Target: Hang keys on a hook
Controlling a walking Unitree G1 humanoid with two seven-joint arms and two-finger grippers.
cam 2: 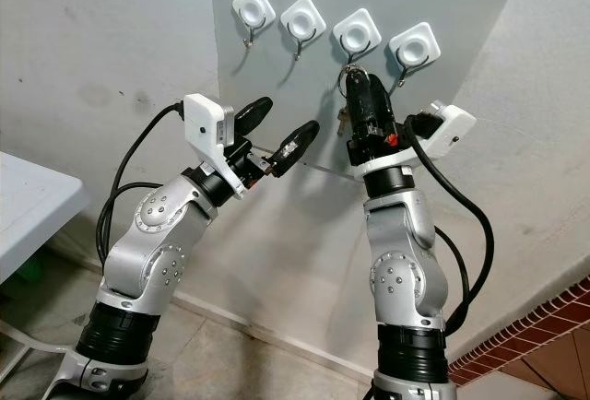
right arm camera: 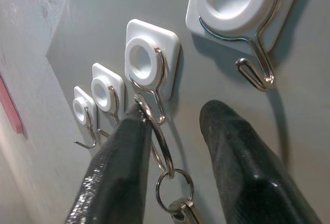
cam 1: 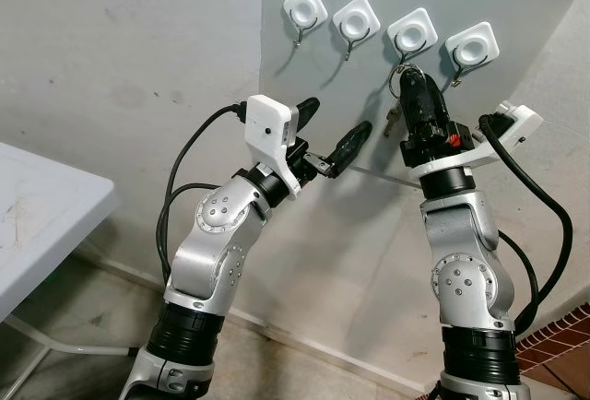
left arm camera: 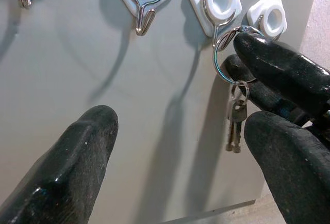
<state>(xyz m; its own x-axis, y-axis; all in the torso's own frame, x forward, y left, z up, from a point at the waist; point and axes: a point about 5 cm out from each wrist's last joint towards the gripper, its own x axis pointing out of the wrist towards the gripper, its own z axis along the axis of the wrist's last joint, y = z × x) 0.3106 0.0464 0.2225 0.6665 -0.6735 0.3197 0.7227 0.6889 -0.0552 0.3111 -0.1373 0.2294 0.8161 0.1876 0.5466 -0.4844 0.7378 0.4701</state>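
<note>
Four white hook plates are stuck in a row on the grey wall panel. My right gripper [cam 1: 411,82] is raised to the third hook [cam 1: 411,31] from the left. In the right wrist view its fingers stand apart, open [right arm camera: 178,113]. The metal key ring [right arm camera: 161,139] lies against one fingertip [right arm camera: 131,126] and crosses that hook's wire [right arm camera: 161,113]. I cannot tell whether the ring hangs on the hook. The keys [left arm camera: 234,126] dangle below the ring [left arm camera: 215,61] against the wall. My left gripper [cam 1: 339,116] is open and empty, held left of the keys and pointing at them.
The other hooks [cam 1: 305,5] [cam 1: 356,19] [cam 1: 472,46] are bare. A white table [cam 1: 55,206] stands at the left. The wall meets another wall at the right, with red brick flooring [cam 1: 562,335] below. Black cables loop beside both arms.
</note>
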